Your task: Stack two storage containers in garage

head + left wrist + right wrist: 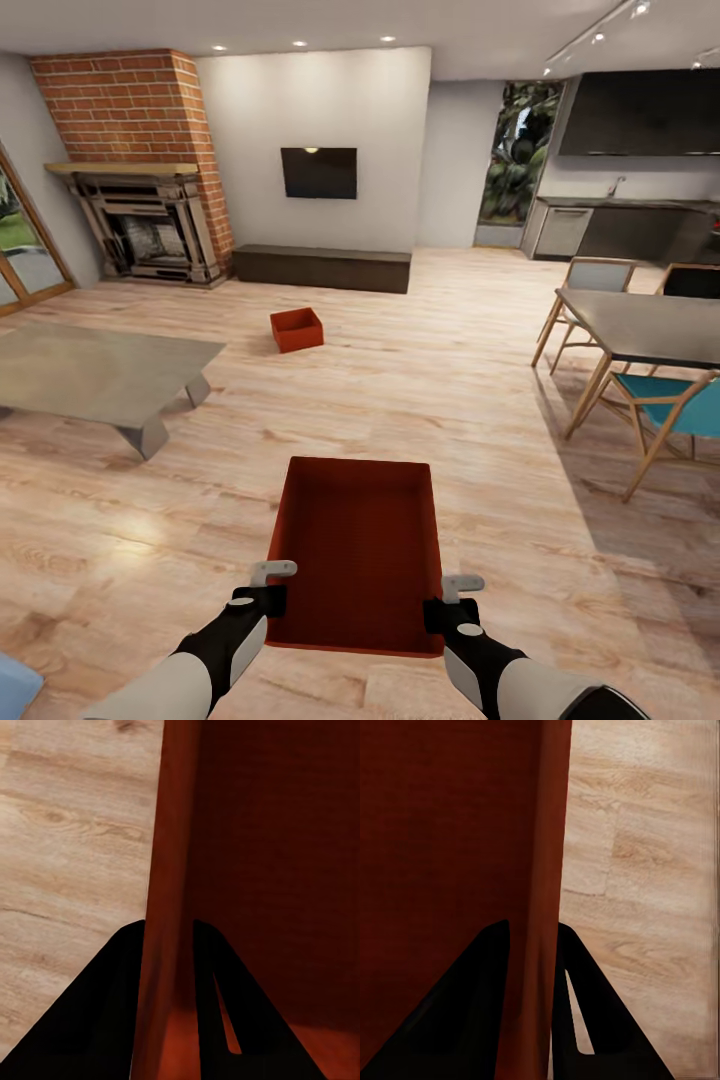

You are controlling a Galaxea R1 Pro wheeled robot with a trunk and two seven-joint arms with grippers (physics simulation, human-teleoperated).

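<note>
And here we are in the living room, a red-orange storage container (pixel 360 545) held out in front of the robot, above the light wood plank floor (pixel 450 400). The left claw (pixel 268 590) pinches the container's left wall near the corner closest to the robot, and the right claw (pixel 455 600) does the same on the right wall. Look at the left wrist view: the two dark fingers (pixel 105 1012) straddle that thin red wall (pixel 169 907), one outside over the planks, one inside the bin, closed in tight against it. The right wrist view gives the mirror picture, fingers (pixel 472 1005) either side of the wall (pixel 544 892), nipped on it with no gap to spare. The bin is open-topped and nothing lies in it.

Beyond the held container, further out on the floor, sits the second storage container (pixel 297 329), small in the head view, resting on the planks well apart from the first and turned a little askew. To the left of the held container stands the grey low desk (pixel 95 375), its top bare. Behind the far bin runs a dark low bench (pixel 322 267) under a wall-mounted screen (pixel 318 172), with the red brick fireplace (pixel 140 200) off to their left. To the right of the held container: a dining table (pixel 640 325) with teal chairs (pixel 680 410) and dark cabinets (pixel 640 112) behind.
</note>
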